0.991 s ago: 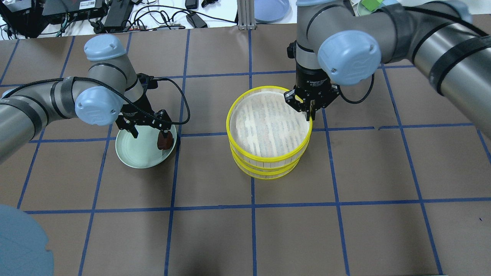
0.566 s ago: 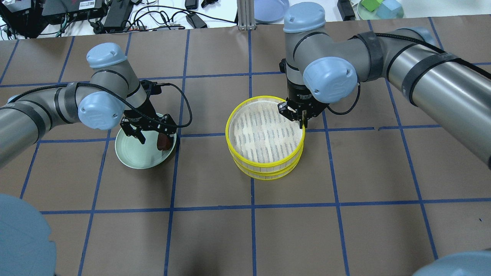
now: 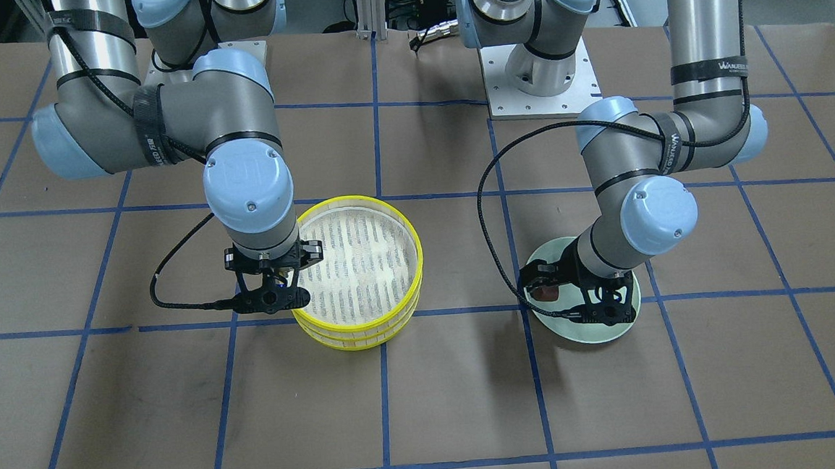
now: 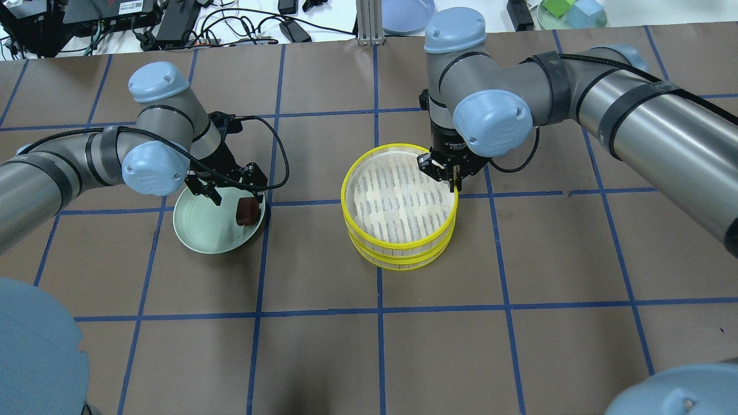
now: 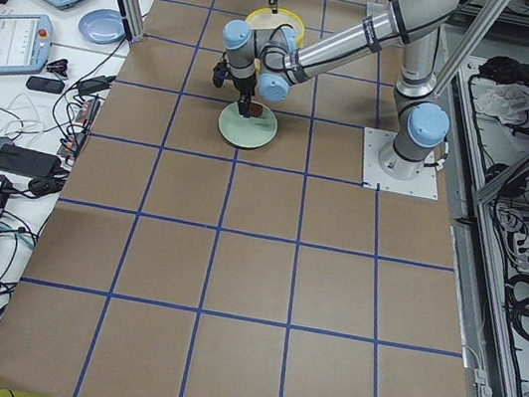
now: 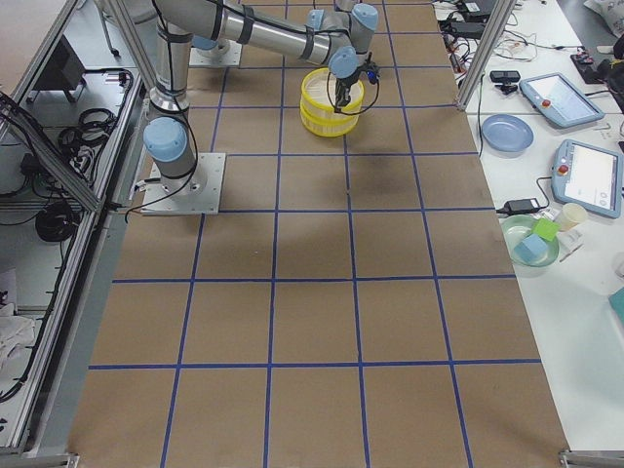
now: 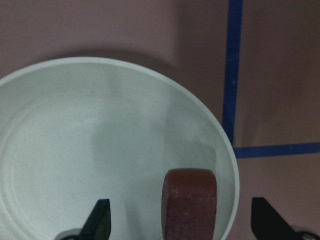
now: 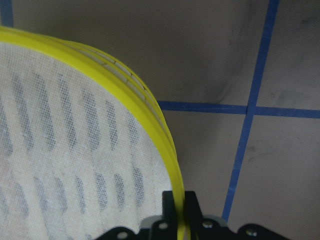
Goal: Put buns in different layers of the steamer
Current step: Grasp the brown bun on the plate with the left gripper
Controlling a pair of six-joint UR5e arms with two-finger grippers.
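Note:
Two yellow-rimmed steamer trays stand stacked at mid-table, the top tray (image 4: 347, 202) on the lower tray (image 4: 398, 264); the stack also shows in the front view (image 3: 357, 199). My right gripper (image 4: 455, 181) is shut on the top tray's far right rim (image 8: 150, 125), one finger inside and one outside. The dark reddish-brown bun (image 4: 247, 210) lies at the right edge of the pale green plate (image 4: 199, 227). My left gripper (image 7: 182, 225) is open, with its fingers on either side of this bun (image 7: 190, 200). The cream-white bun is hidden.
A blue plate (image 4: 406, 14) and a dish of coloured blocks (image 4: 571, 12) sit beyond the table's far edge, with cables (image 4: 230, 26) at the far left. The mat carries a blue tape grid.
My right arm has come down with the top tray, which looked higher and larger before and now rests on the lower tray. My left gripper has shifted slightly over the plate, still open.

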